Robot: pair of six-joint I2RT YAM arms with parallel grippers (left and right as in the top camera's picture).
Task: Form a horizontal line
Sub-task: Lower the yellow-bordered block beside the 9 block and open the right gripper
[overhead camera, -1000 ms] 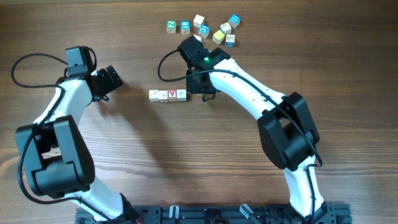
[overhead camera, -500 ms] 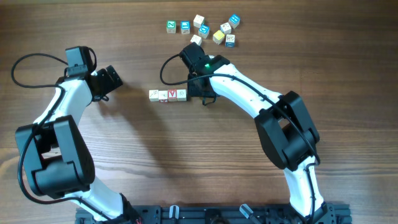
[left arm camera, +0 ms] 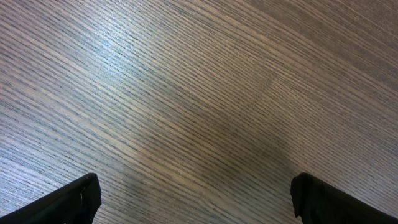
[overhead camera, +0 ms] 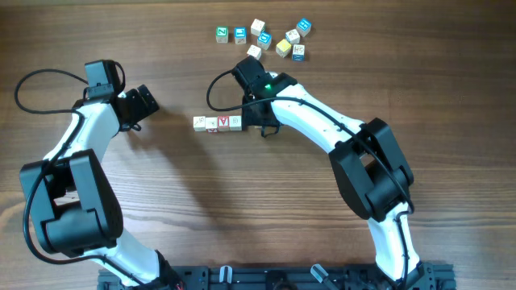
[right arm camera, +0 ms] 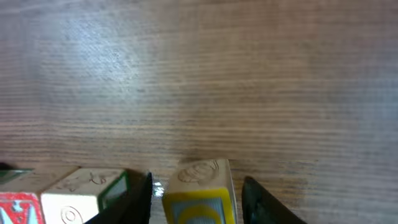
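Observation:
The horizontal line (overhead camera: 218,122) is a short row of whitish letter cubes at the table's middle, one with a red V (overhead camera: 223,122). My right gripper (overhead camera: 260,121) stands at the row's right end. In the right wrist view a yellow-framed cube (right arm camera: 199,193) rests on the wood between the open fingers, with a little space on each side. The left finger (right arm camera: 134,199) stands between it and the green-edged cube (right arm camera: 87,193) that ends the row. The red V cube (right arm camera: 18,208) shows at the lower left corner. My left gripper (overhead camera: 149,103) is wide open over bare wood (left arm camera: 199,199), left of the row.
A loose bunch of similar letter cubes (overhead camera: 266,36) lies scattered at the back, just beyond the right arm's wrist. A black cable (overhead camera: 214,84) loops beside that wrist, and another cable (overhead camera: 32,84) curls at the far left.
The right gripper's fingers have spread away from the yellow-framed cube, which now stands free on the table. The right arm settled slightly down. The left arm has not moved.

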